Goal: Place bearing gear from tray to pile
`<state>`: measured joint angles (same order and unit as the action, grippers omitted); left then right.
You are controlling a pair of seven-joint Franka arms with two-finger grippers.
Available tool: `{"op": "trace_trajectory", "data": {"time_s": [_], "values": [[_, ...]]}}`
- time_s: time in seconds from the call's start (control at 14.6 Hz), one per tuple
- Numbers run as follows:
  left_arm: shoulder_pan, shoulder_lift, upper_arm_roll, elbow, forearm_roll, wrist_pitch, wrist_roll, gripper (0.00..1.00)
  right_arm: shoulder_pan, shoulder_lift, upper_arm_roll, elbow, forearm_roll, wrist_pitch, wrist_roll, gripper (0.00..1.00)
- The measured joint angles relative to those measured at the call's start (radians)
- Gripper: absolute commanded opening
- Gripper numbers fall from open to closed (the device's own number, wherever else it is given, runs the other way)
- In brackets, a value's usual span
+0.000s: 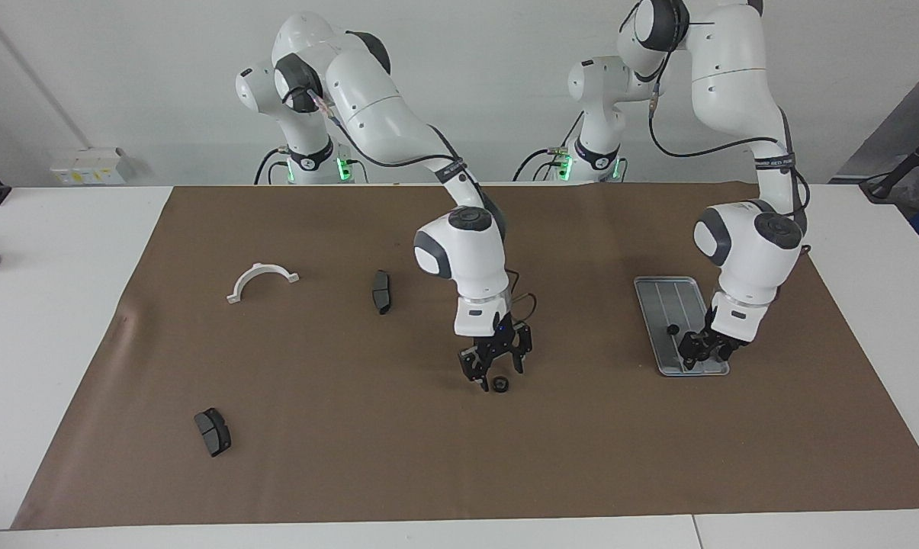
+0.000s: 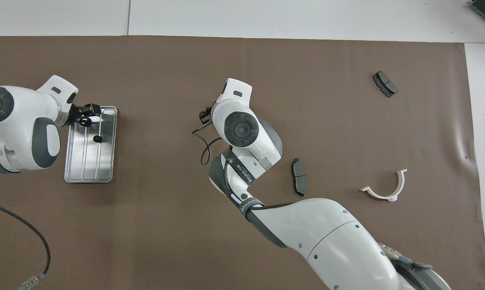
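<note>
Tray (image 1: 661, 301): silver-grey ridged tray lying flat on the brown mat (image 1: 352, 473) toward the left arm's end of the table, long side running away from the robots.

Gear under left gripper (image 2: 84, 121): small black round gear sitting on the tray at the end farther from the robots, between the left gripper's fingers as seen from overhead; in the facing view the fingers are hiding it.

Second tray gear (image 1: 672, 329): small black gear resting on the tray, nearer to the robots than the gripper's fingers, apart from them.

Left gripper (image 1: 703, 351): reaching down onto the tray's farther end, fingertips at tray level and straddling the first gear — whether the jaws are already pinching it or only standing around it, I cannot tell.

Pile gear (image 1: 500, 384): single black gear lying on the mat near the table's middle, no other loose gear showing beside it.

Right gripper (image 1: 496, 367): hanging low over the mat just above this gear, fingertips pointing down beside it; the gear is lying on the mat, not gripped — jaw state cannot be told.

Brake pads: one (image 1: 381, 290) near the right arm's wrist, one (image 1: 213, 431) farther from the robots toward the right arm's end.

White half-ring bracket (image 1: 261, 278): lying on the mat toward the right arm's end.
</note>
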<state>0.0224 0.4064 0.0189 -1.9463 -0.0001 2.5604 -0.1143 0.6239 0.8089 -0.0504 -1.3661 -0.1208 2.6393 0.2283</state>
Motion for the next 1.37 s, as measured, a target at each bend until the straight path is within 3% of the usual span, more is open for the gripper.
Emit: {"op": "trace_trajectory", "data": {"time_s": [0.14, 0.2, 0.27, 0.34, 0.48, 0.68, 0.75, 0.89, 1.16, 1.37], "values": [[0.000, -0.002, 0.000, -0.002, -0.001, 0.002, 0.000, 0.76, 0.000, 0.007, 0.000, 0.000, 0.000, 0.000, 0.000, 0.54], [0.000, -0.002, 0.000, -0.003, -0.001, 0.002, 0.000, 0.73, 0.000, 0.008, 0.000, 0.000, 0.000, 0.000, 0.000, 0.44], [0.000, -0.002, 0.000, -0.003, -0.002, 0.002, 0.000, 0.65, 0.001, 0.008, 0.000, 0.000, 0.000, 0.000, 0.000, 0.29], [0.000, -0.003, -0.001, -0.003, -0.003, 0.002, 0.000, 0.59, 0.003, 0.008, 0.000, 0.000, 0.000, 0.000, 0.000, 0.00], [0.000, -0.006, -0.001, -0.003, -0.005, 0.002, 0.000, 0.50, 0.006, 0.008, 0.000, 0.002, 0.000, 0.000, 0.000, 0.00], [0.010, -0.017, -0.001, -0.004, -0.012, -0.007, 0.000, 0.45, 0.017, 0.008, 0.000, 0.003, 0.000, -0.003, 0.000, 0.00], [0.014, -0.021, -0.001, -0.004, -0.013, -0.013, 0.000, 0.38, 0.018, 0.006, 0.000, 0.007, 0.000, -0.012, 0.001, 0.00], [0.019, -0.032, -0.001, -0.010, -0.015, -0.024, 0.000, 0.34, 0.005, -0.022, -0.002, 0.023, 0.000, -0.072, 0.002, 0.00], [0.019, -0.049, -0.002, -0.031, -0.016, -0.025, 0.000, 0.34, -0.100, -0.194, -0.008, 0.012, 0.003, -0.299, 0.001, 0.00], [0.020, -0.054, -0.002, -0.038, -0.017, -0.024, 0.000, 0.34, -0.221, -0.357, -0.009, -0.122, 0.079, -0.366, -0.087, 0.00]]}}
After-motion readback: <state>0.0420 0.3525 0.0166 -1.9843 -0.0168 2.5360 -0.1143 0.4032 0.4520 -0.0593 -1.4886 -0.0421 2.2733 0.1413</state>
